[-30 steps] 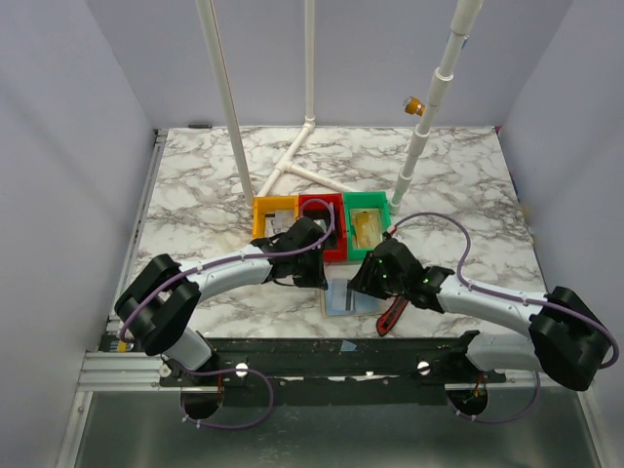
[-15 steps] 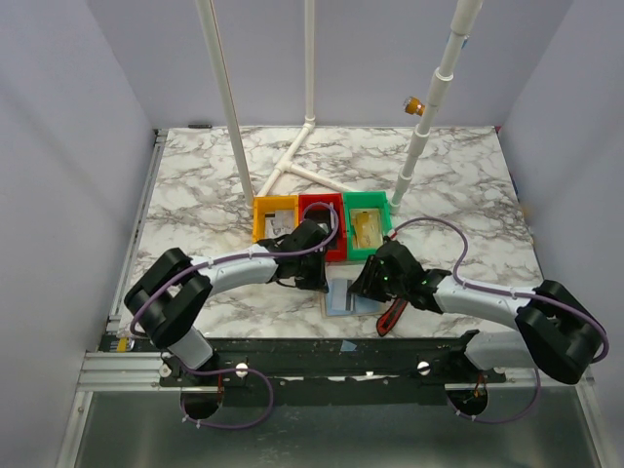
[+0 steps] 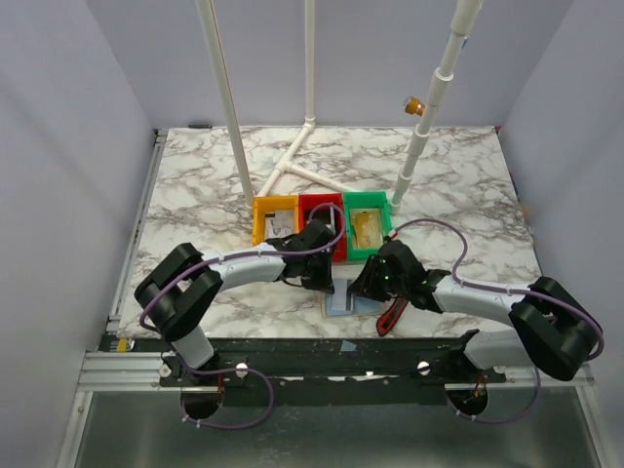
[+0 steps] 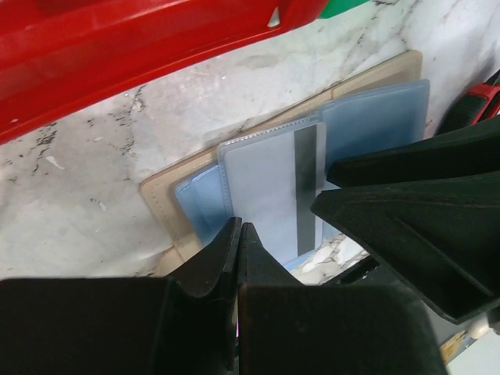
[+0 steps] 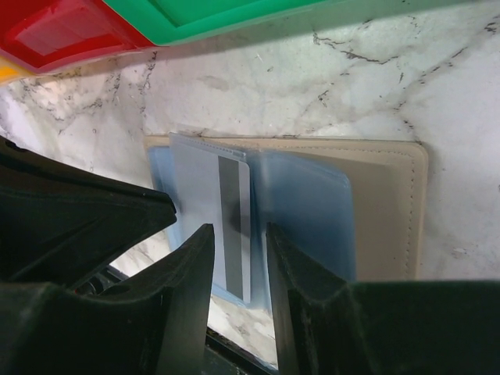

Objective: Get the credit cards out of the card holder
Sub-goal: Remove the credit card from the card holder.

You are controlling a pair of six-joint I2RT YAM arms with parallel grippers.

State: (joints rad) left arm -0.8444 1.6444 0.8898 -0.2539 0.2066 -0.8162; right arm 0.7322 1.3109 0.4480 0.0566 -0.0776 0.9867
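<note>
The card holder (image 3: 359, 300) lies open on the marble near the front edge, tan with blue-grey pockets; it shows in the left wrist view (image 4: 160, 195) and the right wrist view (image 5: 391, 211). A pale card with a dark stripe (image 4: 269, 195) lies on its left half; the right wrist view shows it too (image 5: 207, 195). My left gripper (image 4: 238, 226) is shut, its tips at the card's left near edge. My right gripper (image 5: 238, 230) is narrowly open above the card's striped edge. A yellowish card (image 3: 367, 227) lies in the green bin.
Yellow (image 3: 259, 216), red (image 3: 340, 230) and green (image 3: 349, 226) bins stand in a row just behind the holder. A red-and-black tool (image 3: 393, 314) lies right of the holder by the front edge. White pipes (image 3: 292, 161) rise at the back.
The left gripper has edged right, closer to the holder. The right gripper has barely moved. The holder stays in place.
</note>
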